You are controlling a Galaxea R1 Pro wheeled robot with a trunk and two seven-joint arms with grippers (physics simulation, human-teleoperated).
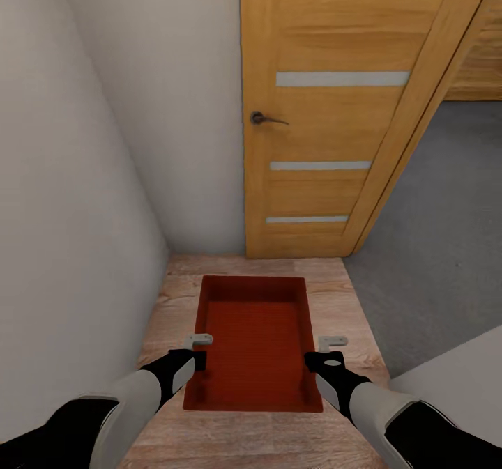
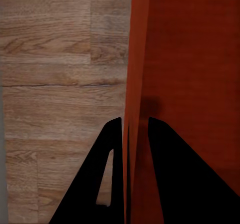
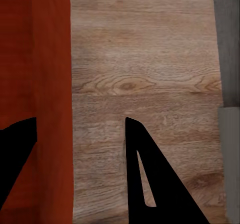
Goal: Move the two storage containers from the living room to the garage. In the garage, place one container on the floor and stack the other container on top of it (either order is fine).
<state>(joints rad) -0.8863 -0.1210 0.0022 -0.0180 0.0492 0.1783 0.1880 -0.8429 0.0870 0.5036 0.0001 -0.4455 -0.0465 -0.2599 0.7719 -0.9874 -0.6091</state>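
**One bin held between both arms at the doorway**

An orange-red storage container (image 1: 254, 343) sits low in the middle of the head view, open side up, its ribbed inside showing and nothing in it. It hangs lengthwise ahead of the robot, over a strip of light wood-plank floor (image 1: 335, 295).

The left pincer (image 1: 197, 357) is at the container's left long wall, about midway along its length. In the left wrist view the thin orange wall (image 2: 134, 84) runs straight down between the two dark fingers (image 2: 112, 149), one finger outside and one inside the bin, with almost no gap either side: the pincer is closed down on the wall.

The right pincer (image 1: 322, 359) is at the opposite long wall, level with the left one. In the right wrist view the bin wall (image 3: 52, 84) stands between its fingers (image 3: 137, 164), but a broad band of floor shows between the wall and the outer finger, so this pincer stands wide apart and whether it presses the wall cannot be told.

Ahead stands an orange-brown wooden door (image 1: 328, 106) with three pale glass slits and a dark lever handle (image 1: 265, 118). A white wall (image 1: 104, 141) closes in on the left. To the right of the door, a grey rough floor (image 1: 439, 232) begins where the planks end.
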